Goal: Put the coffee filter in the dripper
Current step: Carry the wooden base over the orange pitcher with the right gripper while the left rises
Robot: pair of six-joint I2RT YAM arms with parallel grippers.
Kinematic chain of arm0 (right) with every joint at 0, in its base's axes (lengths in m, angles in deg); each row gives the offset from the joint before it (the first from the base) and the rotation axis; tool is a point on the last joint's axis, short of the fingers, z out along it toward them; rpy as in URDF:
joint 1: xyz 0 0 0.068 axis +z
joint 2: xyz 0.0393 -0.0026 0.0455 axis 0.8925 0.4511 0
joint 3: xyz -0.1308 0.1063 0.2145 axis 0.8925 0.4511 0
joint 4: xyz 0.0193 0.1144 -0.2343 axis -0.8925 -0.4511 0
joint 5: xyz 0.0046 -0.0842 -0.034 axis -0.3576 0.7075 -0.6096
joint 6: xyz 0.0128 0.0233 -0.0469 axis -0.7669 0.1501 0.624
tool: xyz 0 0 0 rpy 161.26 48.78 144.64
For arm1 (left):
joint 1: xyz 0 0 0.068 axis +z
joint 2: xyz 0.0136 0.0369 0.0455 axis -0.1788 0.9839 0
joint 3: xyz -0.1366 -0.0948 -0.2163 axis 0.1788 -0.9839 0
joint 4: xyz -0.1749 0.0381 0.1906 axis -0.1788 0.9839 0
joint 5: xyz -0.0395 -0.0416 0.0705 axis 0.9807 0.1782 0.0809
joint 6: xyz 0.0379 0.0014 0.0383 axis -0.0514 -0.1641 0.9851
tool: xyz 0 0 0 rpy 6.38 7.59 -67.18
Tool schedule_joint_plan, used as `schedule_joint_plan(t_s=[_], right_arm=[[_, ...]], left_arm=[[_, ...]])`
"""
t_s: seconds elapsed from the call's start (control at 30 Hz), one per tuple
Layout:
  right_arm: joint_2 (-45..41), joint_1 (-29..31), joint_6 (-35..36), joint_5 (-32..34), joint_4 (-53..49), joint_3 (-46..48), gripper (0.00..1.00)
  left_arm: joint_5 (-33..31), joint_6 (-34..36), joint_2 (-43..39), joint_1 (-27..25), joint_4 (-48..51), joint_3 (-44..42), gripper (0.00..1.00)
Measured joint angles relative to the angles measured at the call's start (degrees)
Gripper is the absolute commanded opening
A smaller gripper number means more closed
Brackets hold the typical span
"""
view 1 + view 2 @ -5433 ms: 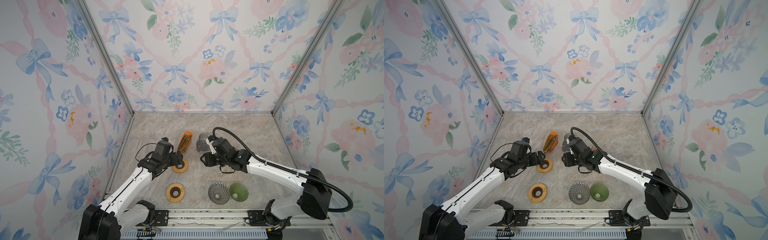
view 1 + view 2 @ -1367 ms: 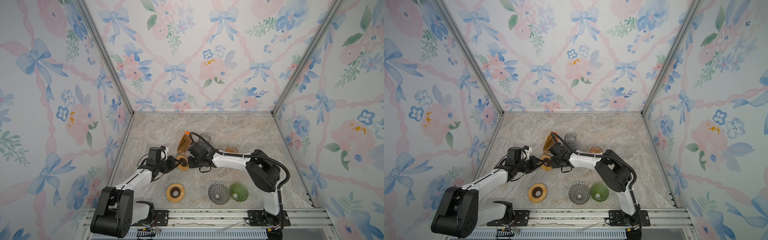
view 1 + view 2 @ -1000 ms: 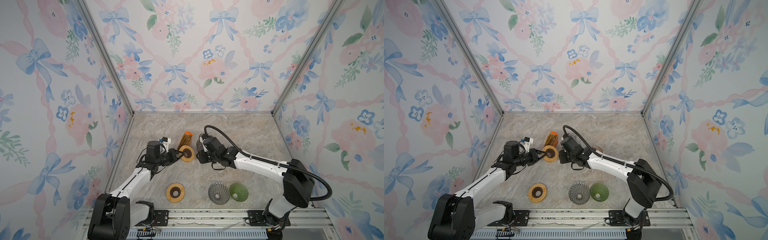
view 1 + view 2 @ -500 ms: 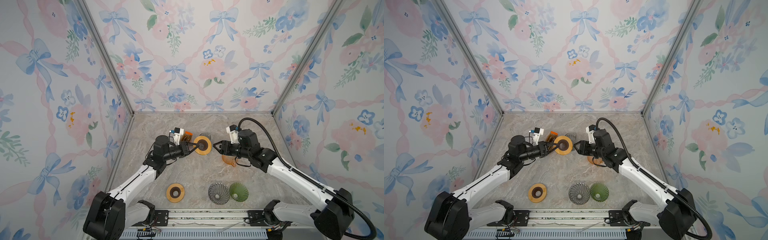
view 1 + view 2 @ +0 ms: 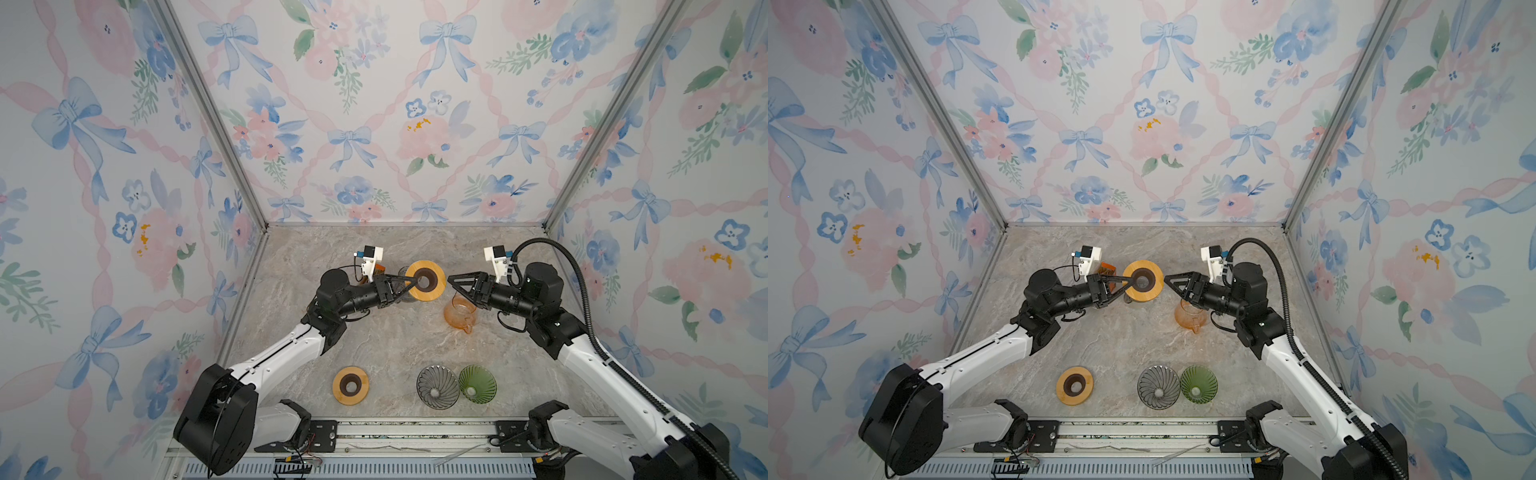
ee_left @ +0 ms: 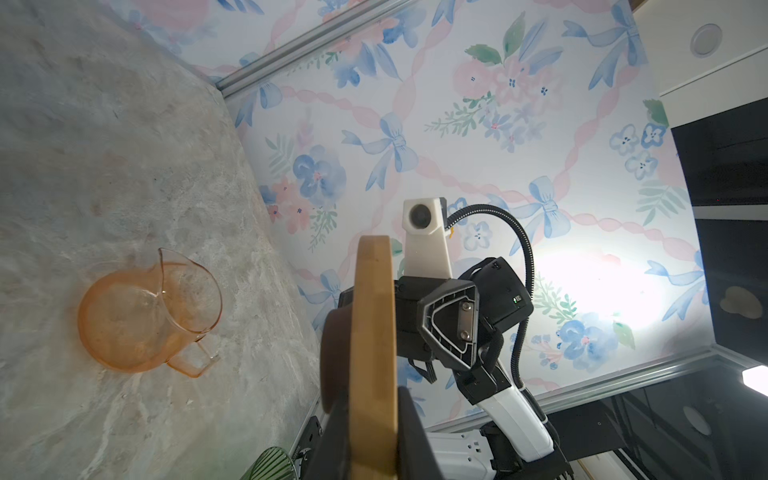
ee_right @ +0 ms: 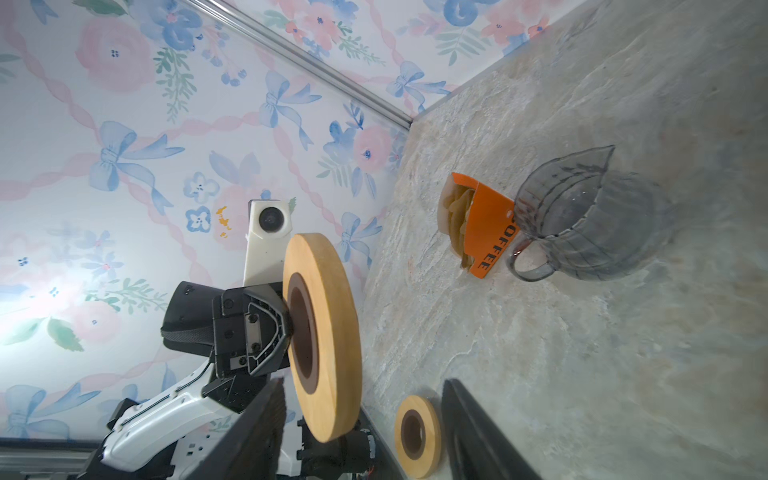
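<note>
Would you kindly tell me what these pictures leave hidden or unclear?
Grey carafe: in both top views, mostly behind the wooden ring that the left gripper holds.
Filter packet: in both top views, mostly behind the left wrist camera mount.
Green dripper: left wrist view, cut by the edge.
Right gripper: right wrist view, fingers blurred, cut by the edge.

The raised ring (image 7: 332, 340) and the flat ring (image 5: 350, 400) are pale matt wood with dark collars; the worktop (image 5: 386, 340) looks like veined stone — smooth, dull. The orange pitcher (image 6: 137, 316) and grey pitcher (image 7: 590, 232) are glossy, see-through; the box (image 7: 490, 224) is orange card holding brown paper filters (image 7: 457, 224).
</note>
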Motion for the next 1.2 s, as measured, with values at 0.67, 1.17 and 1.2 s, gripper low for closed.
schedule_joint_plan(t_s=[0.67,1.17,1.2], right_arm=[[2.84,-0.87,-15.96,-6.95,23.76,4.39,0.31],[2.78,-1.51,-15.91,-6.91,22.32,4.46,0.15],[2.69,-1.64,-15.74,-6.88,21.49,4.46,0.15]], left_arm=[[-1.29,-3.54,3.04,-3.06,-4.87,2.99,0.15],[-1.68,-5.53,4.07,-3.19,-5.68,3.32,0.50],[-1.66,-5.44,4.07,-3.15,-5.60,3.34,0.58]])
